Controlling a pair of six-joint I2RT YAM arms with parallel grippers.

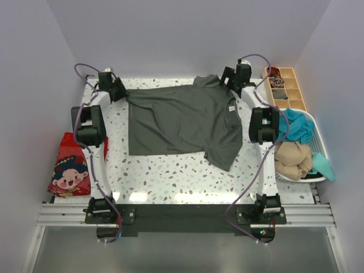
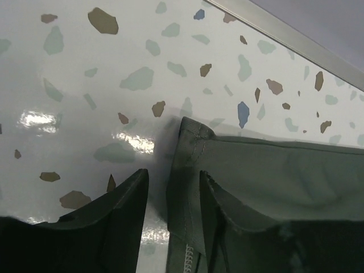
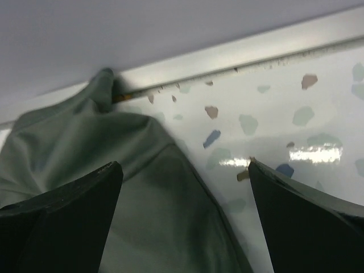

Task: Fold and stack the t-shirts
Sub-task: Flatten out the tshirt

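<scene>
Two grippers, both released, sit at the far edge of the table (image 1: 170,173). Left gripper (image 2: 170,181): jaws partly apart, hem corner of the dark grey-green t-shirt (image 1: 182,119) lying loose between them. Right gripper (image 3: 185,170): jaws wide, the same shirt's bunched corner below it. Red t-shirt (image 1: 71,170) lies well to the near side of the left gripper. Teal t-shirt (image 1: 297,126) and tan t-shirt (image 1: 293,159) are in the basket (image 1: 320,149) to the right of the right gripper.

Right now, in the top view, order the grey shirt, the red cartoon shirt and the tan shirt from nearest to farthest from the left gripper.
1. Grey shirt, its far-left corner at the left gripper.
2. Red cartoon shirt, at the near-left edge.
3. Tan shirt, in the white basket, far right.
</scene>
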